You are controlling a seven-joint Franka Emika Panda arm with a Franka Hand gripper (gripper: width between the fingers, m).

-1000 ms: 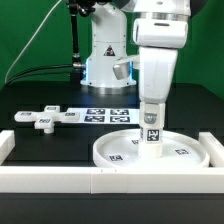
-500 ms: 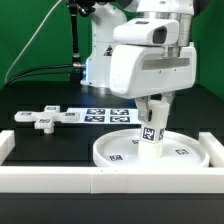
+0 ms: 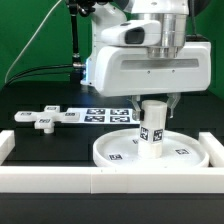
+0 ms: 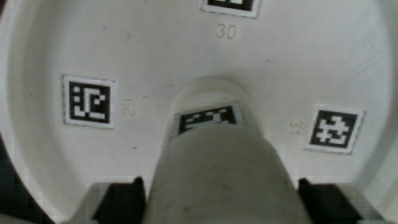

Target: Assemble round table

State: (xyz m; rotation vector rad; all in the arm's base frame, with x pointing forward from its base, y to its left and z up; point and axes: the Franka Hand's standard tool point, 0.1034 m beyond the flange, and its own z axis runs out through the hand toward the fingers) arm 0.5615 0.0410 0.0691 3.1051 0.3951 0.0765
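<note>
hand (image 4: 221, 198) pinches leg (image 3: 152, 122) near its top | leg upright, long axis vertical, lower end at disc (image 3: 108, 155) centre | disc flat on tabletop (image 3: 40, 95), exterior view's right | base (image 3: 36, 120) at exterior view's left, well apart

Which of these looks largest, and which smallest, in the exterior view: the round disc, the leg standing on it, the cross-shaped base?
1. The round disc: clearly the largest.
2 and 3. The leg and the cross-shaped base: not sure. The leg stands upright, and the base lies farther from the camera.
</note>
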